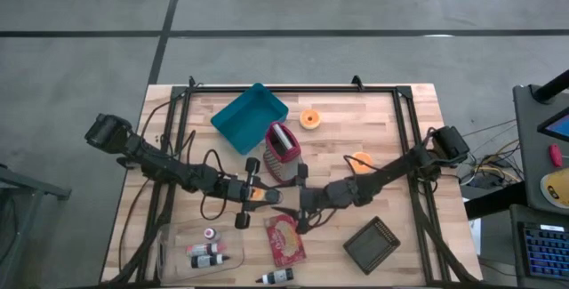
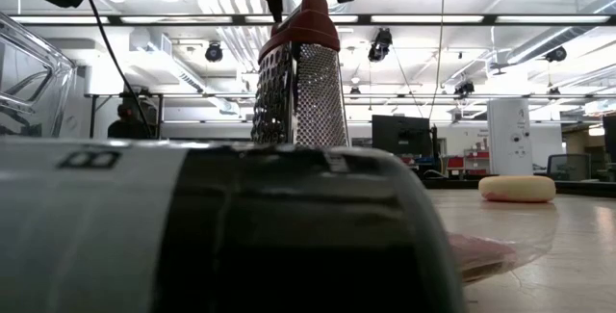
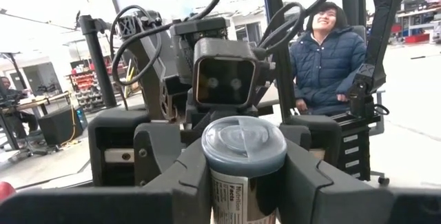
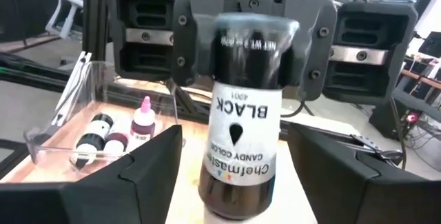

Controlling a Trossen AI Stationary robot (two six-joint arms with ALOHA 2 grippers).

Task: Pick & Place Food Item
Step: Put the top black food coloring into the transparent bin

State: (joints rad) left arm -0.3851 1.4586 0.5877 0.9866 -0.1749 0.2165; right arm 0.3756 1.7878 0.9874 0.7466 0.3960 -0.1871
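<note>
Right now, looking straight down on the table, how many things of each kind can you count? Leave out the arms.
Bottles: 5
Orange rounds: 2
Teal tray: 1
Grater: 1
Red packet: 1
Black tray: 1
Clear bin: 1
Total: 12

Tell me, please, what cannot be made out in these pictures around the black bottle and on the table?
- Left wrist view: the label of the black bottle is cut off by the bottom edge and by the left jaws shut on it.
- High view: the bottle is hidden where the left jaws meet the open right jaws.
- Low view: a blurred cylinder close to the lens hides most of the table.
- High view: the print on the red packet is too small.
</note>
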